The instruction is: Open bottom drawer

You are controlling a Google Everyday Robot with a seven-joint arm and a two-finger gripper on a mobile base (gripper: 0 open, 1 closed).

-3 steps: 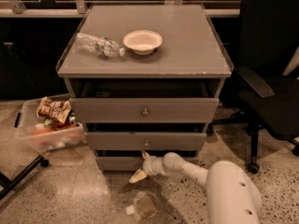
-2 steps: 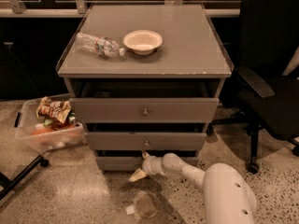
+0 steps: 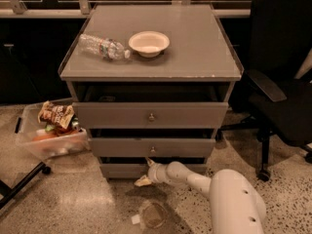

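Note:
The grey cabinet has three drawers, each pulled out slightly. The bottom drawer is the lowest and narrowest grey front, just above the floor. Its knob is hidden behind my gripper, which sits at the middle of that front. My white arm reaches in from the lower right, low over the floor. The middle drawer and top drawer each show a small round knob.
A plastic bottle lies beside a white bowl on the cabinet top. A clear bin of snacks stands on the floor at left. A black office chair is at right. A clear cup lies on the floor.
The arm has shifted slightly; the gripper stays at the bottom drawer's front. The drawers have not visibly moved.

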